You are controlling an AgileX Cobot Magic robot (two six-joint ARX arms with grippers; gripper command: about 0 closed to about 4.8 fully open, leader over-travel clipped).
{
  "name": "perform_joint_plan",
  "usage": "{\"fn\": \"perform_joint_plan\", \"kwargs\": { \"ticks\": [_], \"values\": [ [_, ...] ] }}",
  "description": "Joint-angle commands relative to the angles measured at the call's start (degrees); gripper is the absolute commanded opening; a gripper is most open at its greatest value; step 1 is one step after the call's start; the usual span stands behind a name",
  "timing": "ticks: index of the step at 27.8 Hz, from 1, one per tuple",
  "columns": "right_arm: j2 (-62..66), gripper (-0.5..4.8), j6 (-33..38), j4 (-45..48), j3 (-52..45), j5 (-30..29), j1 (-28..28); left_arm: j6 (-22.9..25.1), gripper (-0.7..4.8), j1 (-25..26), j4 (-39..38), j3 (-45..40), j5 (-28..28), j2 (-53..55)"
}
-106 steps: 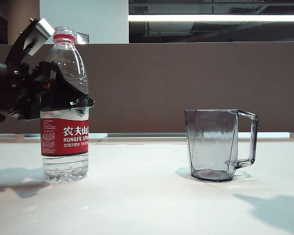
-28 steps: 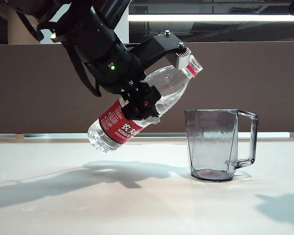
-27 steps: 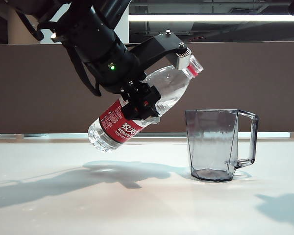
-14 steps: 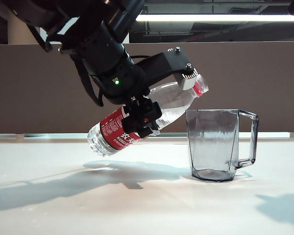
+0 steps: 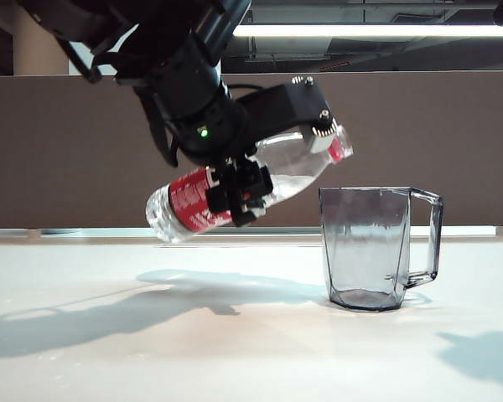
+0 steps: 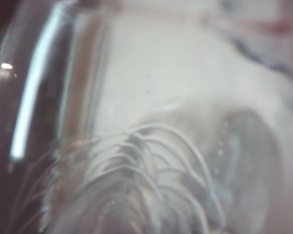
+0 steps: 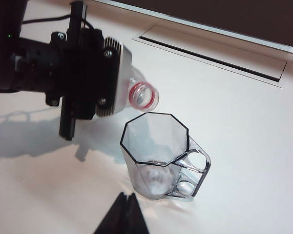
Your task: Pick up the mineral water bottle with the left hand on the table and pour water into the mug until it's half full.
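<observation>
Stretching across the scene is a white table (image 5: 251, 335). Above it, the left gripper (image 5: 256, 167) is clamped around the middle of the mineral water bottle (image 5: 189, 209), held tilted in the air, its open mouth (image 7: 144, 95) just beside the mug's rim. The mug (image 5: 369, 247) stands upright and looks empty. The bottle likely feels light, thin-walled and squeezable, so a mid-body hold suits it. The right gripper (image 7: 122, 217) hangs off to the right of the mug, its dark tips seemingly together.
</observation>
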Motion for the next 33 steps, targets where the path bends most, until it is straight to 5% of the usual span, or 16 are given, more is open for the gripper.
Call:
{"fn": "perform_joint_plan", "kwargs": {
  "ticks": [1, 33],
  "values": [
    [-0.1, -0.03, 0.1, 1.0, 0.3, 0.1, 0.0, 3.7, 2.19, -0.1, 2.9, 2.5, -0.9, -0.6],
    [-0.1, -0.03, -0.2, 1.0, 0.3, 0.1, 0.0, 19.9, 2.14, -0.4, 2.0, 4.5, -2.2, -0.6]
  ]
}}
